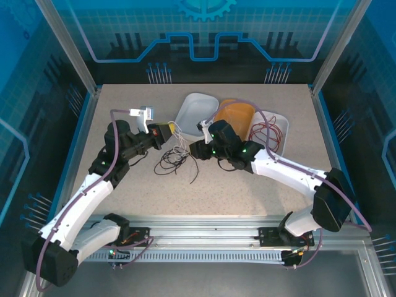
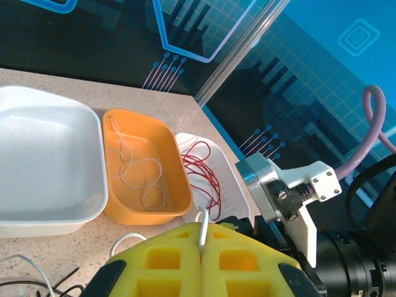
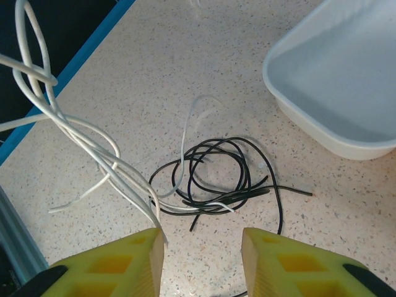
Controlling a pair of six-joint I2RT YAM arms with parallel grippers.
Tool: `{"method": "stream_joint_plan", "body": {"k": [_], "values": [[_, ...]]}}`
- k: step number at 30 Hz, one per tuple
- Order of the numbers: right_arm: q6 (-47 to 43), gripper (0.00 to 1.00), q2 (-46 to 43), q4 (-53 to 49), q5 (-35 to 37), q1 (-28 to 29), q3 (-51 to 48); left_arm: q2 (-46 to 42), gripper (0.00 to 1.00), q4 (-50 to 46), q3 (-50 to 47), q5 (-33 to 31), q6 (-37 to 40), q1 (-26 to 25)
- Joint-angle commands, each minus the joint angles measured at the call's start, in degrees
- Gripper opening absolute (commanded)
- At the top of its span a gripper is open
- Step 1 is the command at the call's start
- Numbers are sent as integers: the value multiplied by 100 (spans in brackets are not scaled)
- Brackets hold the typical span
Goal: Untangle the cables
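Observation:
A black cable bundle (image 3: 216, 176) lies coiled on the table, also seen from above as the black cable bundle (image 1: 172, 162). White wires (image 3: 80, 136) run up from it to the left, one crossing the black loops. My left gripper (image 2: 202, 238) is shut on a white wire (image 2: 202, 224) pinched between its yellow pads; from above the left gripper (image 1: 167, 132) is just left of the bundle. My right gripper (image 3: 203, 250) is open, hovering over the table just short of the black coil, with nothing between its fingers; from above the right gripper (image 1: 196, 149) is right of the bundle.
Three trays stand at the back: a white tray (image 1: 197, 110), an orange tray (image 2: 176, 154) holding a white wire (image 2: 145, 173), and a white tray (image 1: 279, 124) holding red wires (image 2: 204, 170). The right arm's wrist (image 2: 291, 192) is close beside my left gripper.

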Motion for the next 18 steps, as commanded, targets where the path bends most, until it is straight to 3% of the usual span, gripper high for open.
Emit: {"method": "stream_joint_plan", "body": {"k": [1, 9, 18], "values": [[-227, 39, 134, 452, -83, -4, -136, -119, 0, -27, 121, 81, 101, 2], [-303, 40, 366, 863, -283, -15, -269, -181, 0, -61, 108, 62, 91, 5], [26, 40, 160, 1276, -47, -312, -732, -259, 0, -78, 107, 89, 107, 2]]}}
